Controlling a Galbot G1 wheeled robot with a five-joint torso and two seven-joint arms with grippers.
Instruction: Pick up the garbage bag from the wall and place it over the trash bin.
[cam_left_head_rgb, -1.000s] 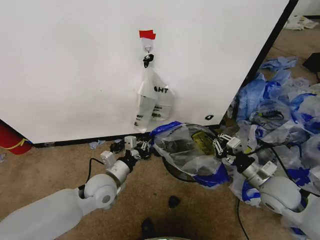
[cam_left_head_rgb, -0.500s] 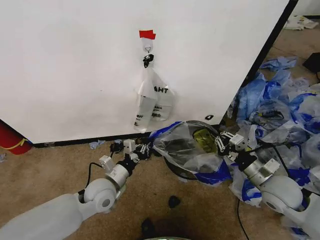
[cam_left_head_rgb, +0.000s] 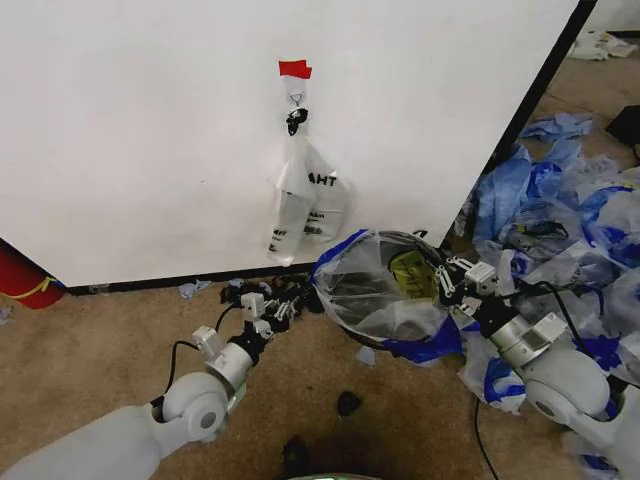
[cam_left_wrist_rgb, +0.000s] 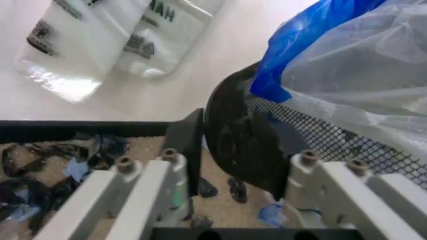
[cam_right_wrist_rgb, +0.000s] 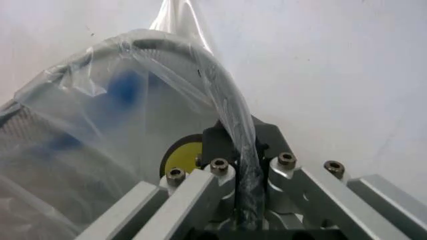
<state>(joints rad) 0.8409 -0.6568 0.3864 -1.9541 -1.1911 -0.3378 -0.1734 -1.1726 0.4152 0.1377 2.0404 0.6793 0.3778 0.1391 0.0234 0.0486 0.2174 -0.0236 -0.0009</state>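
my right pincer (cam_left_head_rgb: 452, 279) clamps garbage bag (cam_left_head_rgb: 378, 295) on trash bin (cam_right_wrist_rgb: 220, 100) rim; my left pincer (cam_left_head_rgb: 272, 305) partly open beside bin.

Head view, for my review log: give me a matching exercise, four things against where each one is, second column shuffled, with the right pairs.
1. translucent smiley-face garbage bag
2. narrow white lettered bag
3. red cylinder
4. left gripper

A. hanging on the white wall's hook
B. at the wall's lower left corner
C. draped over the round black mesh trash bin
D. open, low, beside the bin

Pairs: 1-C, 2-A, 3-B, 4-D
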